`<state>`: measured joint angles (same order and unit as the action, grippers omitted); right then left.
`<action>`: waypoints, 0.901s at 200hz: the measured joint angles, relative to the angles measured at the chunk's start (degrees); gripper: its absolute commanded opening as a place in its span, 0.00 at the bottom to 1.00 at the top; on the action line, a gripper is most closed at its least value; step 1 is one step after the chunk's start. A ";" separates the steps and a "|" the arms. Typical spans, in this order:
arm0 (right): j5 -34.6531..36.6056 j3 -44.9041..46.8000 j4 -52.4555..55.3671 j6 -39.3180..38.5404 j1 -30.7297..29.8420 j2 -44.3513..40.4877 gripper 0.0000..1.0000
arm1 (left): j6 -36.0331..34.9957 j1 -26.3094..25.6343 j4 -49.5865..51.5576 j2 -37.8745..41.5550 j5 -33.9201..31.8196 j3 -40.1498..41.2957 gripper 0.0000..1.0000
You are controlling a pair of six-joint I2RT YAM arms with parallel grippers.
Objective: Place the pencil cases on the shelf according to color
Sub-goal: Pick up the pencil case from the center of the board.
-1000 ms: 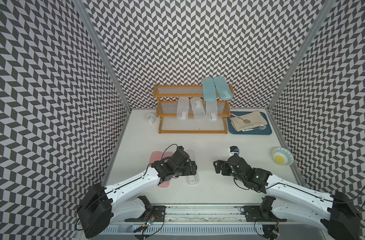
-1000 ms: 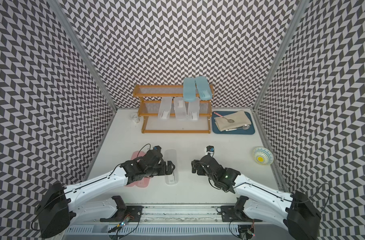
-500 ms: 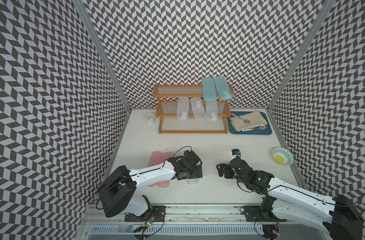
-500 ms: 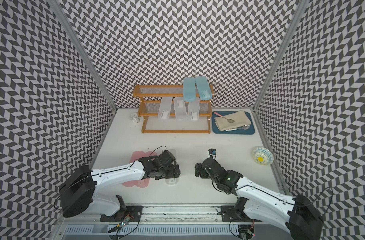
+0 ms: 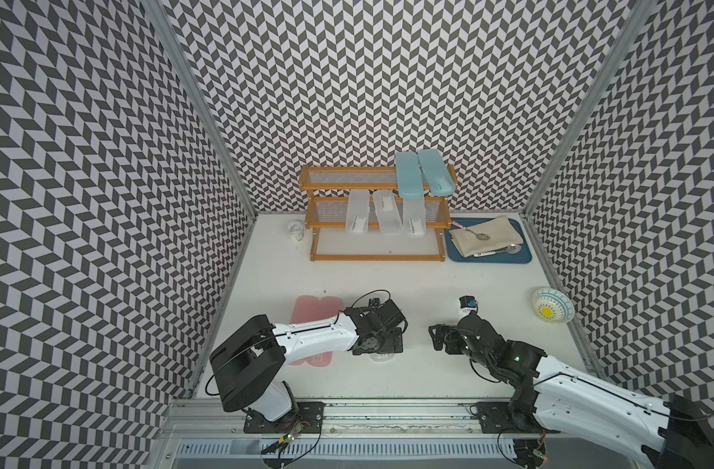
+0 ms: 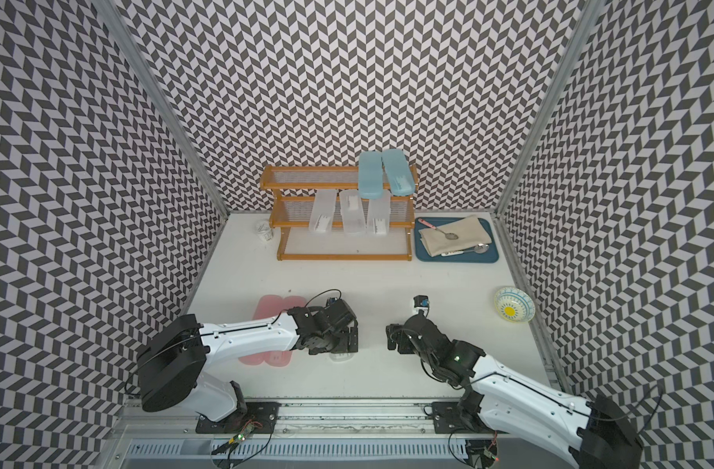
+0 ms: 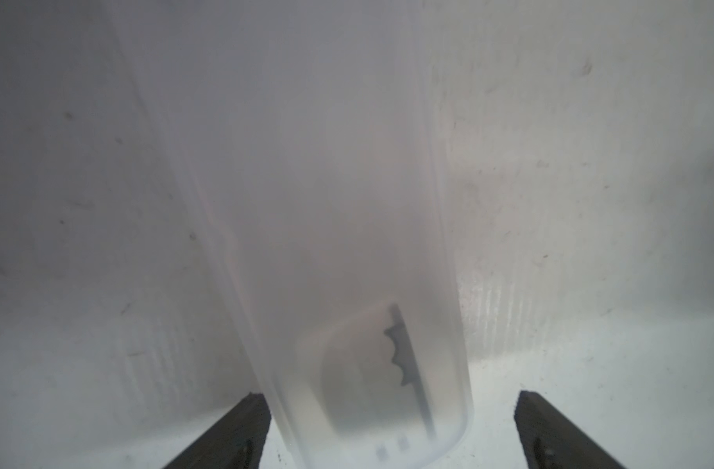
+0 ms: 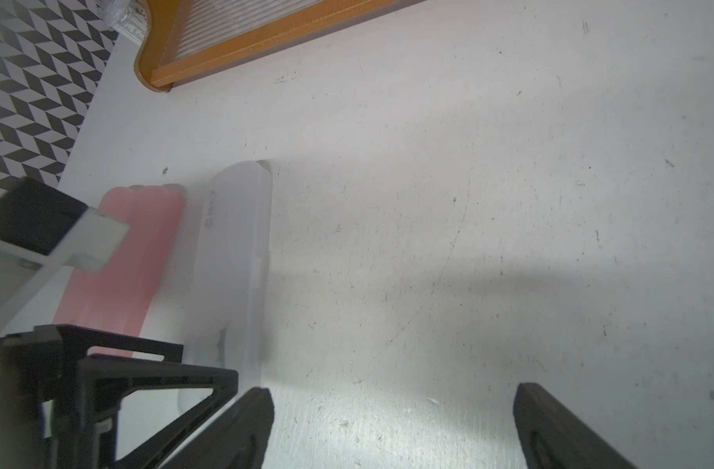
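Observation:
A frosted clear pencil case (image 7: 326, 243) lies flat on the table between the fingers of my left gripper (image 7: 391, 396), which is open and astride its near end. In both top views this gripper (image 5: 385, 345) covers most of that case (image 5: 381, 357). Two pink cases (image 5: 314, 308) lie side by side under the left arm. My right gripper (image 5: 435, 343) (image 8: 393, 390) hangs open over bare table to the right. The shelf (image 5: 375, 256) holds two light blue cases (image 5: 408, 178) on its top tier and three clear cases (image 5: 387, 213) on its middle tier.
A dark blue tray (image 5: 521, 258) with beige cloth and spoons sits right of the shelf. A patterned bowl (image 5: 552, 310) stands near the right wall. A small white cup (image 5: 295, 230) stands left of the shelf. The lowest tier holds nothing.
My left arm has swung right and toward the front, bringing its open gripper down over the clear case. The right gripper has drifted slightly toward the front edge.

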<state>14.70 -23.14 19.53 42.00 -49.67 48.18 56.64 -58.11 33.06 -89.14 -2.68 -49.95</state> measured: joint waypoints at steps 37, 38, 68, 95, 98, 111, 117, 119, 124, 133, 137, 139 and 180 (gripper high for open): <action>-0.70 0.70 0.13 0.00 0.00 -0.26 0.97 | 1.03 -1.90 1.73 -1.66 0.76 -0.79 1.00; -0.70 0.70 0.13 0.00 0.00 -0.26 0.97 | 1.07 -1.92 1.75 -1.68 0.76 -0.81 1.00; -1.66 0.94 0.28 -0.13 0.00 -0.20 0.97 | 1.77 -2.40 1.66 -2.69 0.83 -1.73 1.00; -2.16 0.94 0.33 -0.44 0.00 0.07 0.97 | 1.95 -2.40 1.88 -3.78 0.83 -2.69 0.99; -2.19 0.94 0.33 -0.46 0.00 0.15 0.97 | 1.95 -2.40 1.88 -3.89 0.83 -2.80 0.99; -2.34 0.94 0.44 -0.48 0.00 0.44 0.96 | 1.97 -2.40 2.01 -4.22 0.81 -3.10 0.98; -2.40 0.94 0.44 -0.50 0.00 0.55 0.97 | 1.99 -2.40 2.08 -4.26 0.81 -3.13 0.97; -2.45 0.94 0.44 -0.50 0.00 0.59 0.97 | 1.97 -2.40 2.10 -4.26 0.79 -3.13 0.97; -2.49 0.94 0.46 -0.52 0.00 0.66 0.96 | 1.97 -2.40 2.16 -4.26 0.79 -3.13 0.97; -2.54 0.94 0.52 -0.55 0.00 0.74 0.96 | 1.97 -2.40 2.21 -4.26 0.70 -3.13 0.97; -2.56 0.94 0.55 -0.55 0.00 0.76 0.96 | 1.97 -2.40 2.23 -4.26 0.61 -3.13 0.96; -2.56 0.94 0.55 -0.57 0.00 0.81 0.96 | 1.97 -2.40 2.23 -4.26 0.61 -3.13 0.96; -2.78 0.92 0.79 -0.70 0.00 1.42 0.96 | 2.01 -2.08 1.73 -3.82 0.57 -2.32 0.92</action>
<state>11.92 -22.22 20.32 41.30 -49.67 49.60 58.65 -60.18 34.79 -92.97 -2.11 -52.27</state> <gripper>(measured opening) 0.964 0.928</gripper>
